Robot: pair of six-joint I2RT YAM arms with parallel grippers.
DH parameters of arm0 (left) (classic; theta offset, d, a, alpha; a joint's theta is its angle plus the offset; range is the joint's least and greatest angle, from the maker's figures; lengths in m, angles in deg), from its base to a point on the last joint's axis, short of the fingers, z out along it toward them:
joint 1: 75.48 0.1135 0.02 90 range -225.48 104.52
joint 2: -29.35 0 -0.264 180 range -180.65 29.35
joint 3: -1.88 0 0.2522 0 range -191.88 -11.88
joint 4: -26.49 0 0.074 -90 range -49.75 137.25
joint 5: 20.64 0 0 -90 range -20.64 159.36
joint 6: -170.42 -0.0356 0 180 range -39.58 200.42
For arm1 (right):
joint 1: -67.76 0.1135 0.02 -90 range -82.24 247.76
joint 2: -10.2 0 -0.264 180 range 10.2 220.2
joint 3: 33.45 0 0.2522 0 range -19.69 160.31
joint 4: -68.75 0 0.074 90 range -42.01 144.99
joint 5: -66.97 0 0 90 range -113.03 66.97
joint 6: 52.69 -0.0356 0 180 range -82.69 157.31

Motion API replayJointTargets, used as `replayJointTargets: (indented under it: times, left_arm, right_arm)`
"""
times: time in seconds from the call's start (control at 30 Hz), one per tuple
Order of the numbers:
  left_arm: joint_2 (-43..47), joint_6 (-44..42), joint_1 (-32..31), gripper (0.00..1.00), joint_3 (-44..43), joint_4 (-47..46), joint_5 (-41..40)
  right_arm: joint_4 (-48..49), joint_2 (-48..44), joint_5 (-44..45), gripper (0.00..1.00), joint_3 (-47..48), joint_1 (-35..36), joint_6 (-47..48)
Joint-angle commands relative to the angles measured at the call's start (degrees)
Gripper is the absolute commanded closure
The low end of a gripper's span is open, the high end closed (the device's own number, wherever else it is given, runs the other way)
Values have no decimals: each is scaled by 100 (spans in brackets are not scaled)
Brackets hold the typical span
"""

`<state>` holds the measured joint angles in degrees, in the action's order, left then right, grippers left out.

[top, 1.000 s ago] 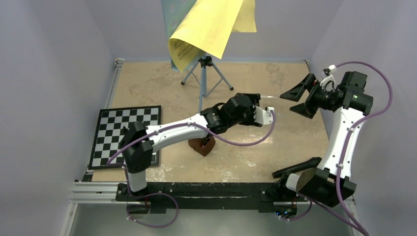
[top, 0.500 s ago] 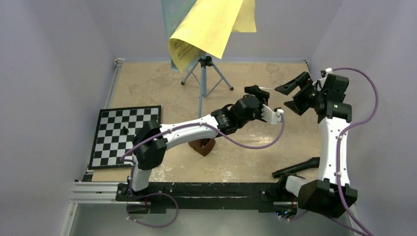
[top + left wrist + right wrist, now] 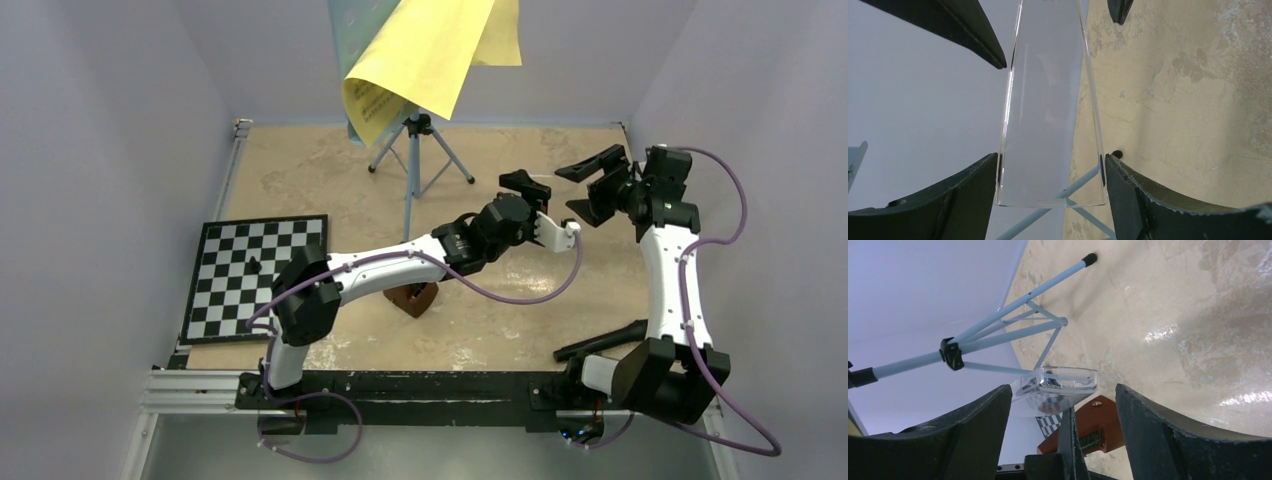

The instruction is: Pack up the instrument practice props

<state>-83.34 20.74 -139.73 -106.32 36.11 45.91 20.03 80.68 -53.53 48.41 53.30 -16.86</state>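
My left gripper [image 3: 1050, 165] is shut on the wide end of a clear tapered plastic cover [image 3: 1048, 110], held above the table. My right gripper [image 3: 1063, 395] is open, its fingers on either side of the cover's narrow end [image 3: 1060, 382] with gaps showing. From above, the two grippers, left [image 3: 535, 195] and right [image 3: 578, 190], meet at centre right. The brown metronome [image 3: 413, 297] lies on the table under my left arm. The light-blue music stand [image 3: 415, 150] stands at the back with yellow sheets [image 3: 430, 50] draped over it.
A black-and-white chessboard [image 3: 255, 275] with a small black piece [image 3: 254, 266] lies at the left. A black bar [image 3: 600, 342] rests near the right arm's base. The stand's tripod legs [image 3: 998, 330] spread close behind the grippers. Walls enclose the table.
My left arm has reached farther right and lifted the clear cover. The right gripper has swung left over the cover's far end and its jaws have narrowed somewhat.
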Motion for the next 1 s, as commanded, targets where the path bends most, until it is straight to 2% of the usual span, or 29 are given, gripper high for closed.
replayJointTargets:
  times: [0.0,0.27,0.47,0.67,0.77,0.87,0.97]
  left_arm:
    - [-82,-88,-76,100,-343,-332,-116]
    - [-162,-133,-129,100,-416,-338,-76]
    - [-145,23,-156,98,-403,-108,75]
    - [-42,79,-150,46,-267,-11,218]
    - [50,98,-149,10,-163,-76,284]
    - [141,261,-149,5,-103,11,433]
    - [252,542,-158,4,-46,129,637]
  right_arm:
    - [366,-47,95,21,-49,147,-307]
    - [403,55,174,32,-42,259,-455]
    - [678,147,71,56,-24,259,-395]
    - [701,218,8,80,-16,242,-318]
    - [710,221,17,87,-16,242,-269]
    - [711,229,29,100,-16,214,-144]
    - [675,243,4,100,8,158,31]
